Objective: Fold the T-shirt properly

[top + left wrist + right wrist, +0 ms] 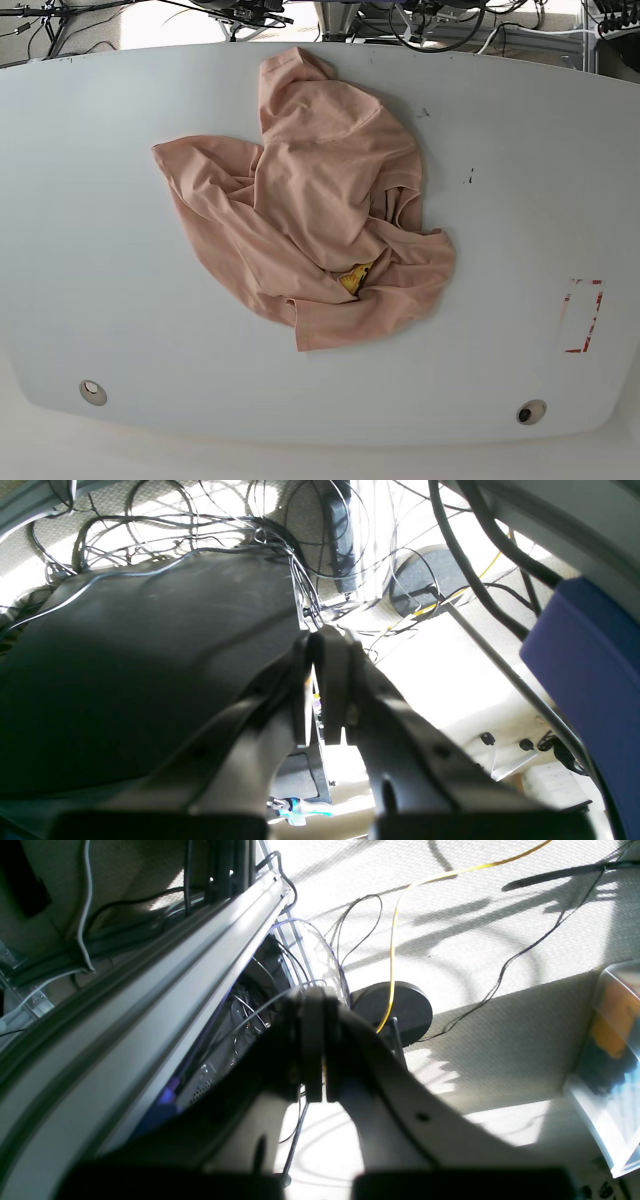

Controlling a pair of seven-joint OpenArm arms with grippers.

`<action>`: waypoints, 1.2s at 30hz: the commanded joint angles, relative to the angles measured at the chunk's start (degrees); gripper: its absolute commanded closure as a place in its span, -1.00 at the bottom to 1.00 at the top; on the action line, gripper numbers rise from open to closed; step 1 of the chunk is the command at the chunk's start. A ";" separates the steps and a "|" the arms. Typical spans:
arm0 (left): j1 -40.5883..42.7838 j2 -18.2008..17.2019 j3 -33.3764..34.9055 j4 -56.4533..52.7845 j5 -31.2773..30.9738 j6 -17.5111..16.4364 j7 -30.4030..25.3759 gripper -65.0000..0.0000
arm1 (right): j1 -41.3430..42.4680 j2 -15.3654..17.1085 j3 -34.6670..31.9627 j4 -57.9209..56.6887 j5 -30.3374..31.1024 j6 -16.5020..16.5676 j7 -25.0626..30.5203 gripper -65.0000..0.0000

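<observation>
With both my left fingers (pixel 320 645) and right fingers (pixel 315 1005) pressed together on nothing, off the desk (pixel 100 250), the T-shirt (pixel 310 210) lies crumpled mid-desk, likely light, limp and non-slippery, best pinched at its lower hem corner or the upper tip.

Both arms are just in the base view at its top edge; the left gripper (pixel 320 645) and right gripper (pixel 315 1000) have jaws pressed together, holding nothing.
</observation>
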 commanded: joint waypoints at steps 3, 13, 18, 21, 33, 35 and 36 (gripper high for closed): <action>0.04 0.07 0.03 0.15 0.12 -0.05 0.13 0.91 | -0.21 0.24 0.07 0.12 -0.19 0.14 0.06 1.00; -0.09 0.10 0.12 -0.05 0.33 -0.13 -0.37 0.93 | -0.21 1.19 -0.18 0.11 -0.08 0.09 0.13 1.00; -0.12 0.10 0.08 0.02 0.35 -0.09 -0.37 0.92 | -0.61 1.22 -0.13 0.96 -0.14 0.12 0.16 1.00; -0.12 0.08 0.05 0.08 0.35 -0.12 -0.34 0.93 | -1.05 1.31 -0.10 1.89 -0.05 0.03 0.14 1.00; -0.06 -0.18 0.10 0.40 0.64 -0.01 -0.81 0.92 | -3.33 1.14 -0.31 4.55 -0.17 -0.10 0.27 1.00; 0.04 -0.24 0.12 0.33 0.75 -0.03 -0.92 0.92 | -3.24 1.13 -0.34 4.24 -0.09 -0.12 0.20 1.00; 0.02 -0.28 0.12 0.36 0.72 -0.04 -0.90 0.92 | -3.20 1.10 -0.32 4.12 -0.10 -0.14 0.24 1.00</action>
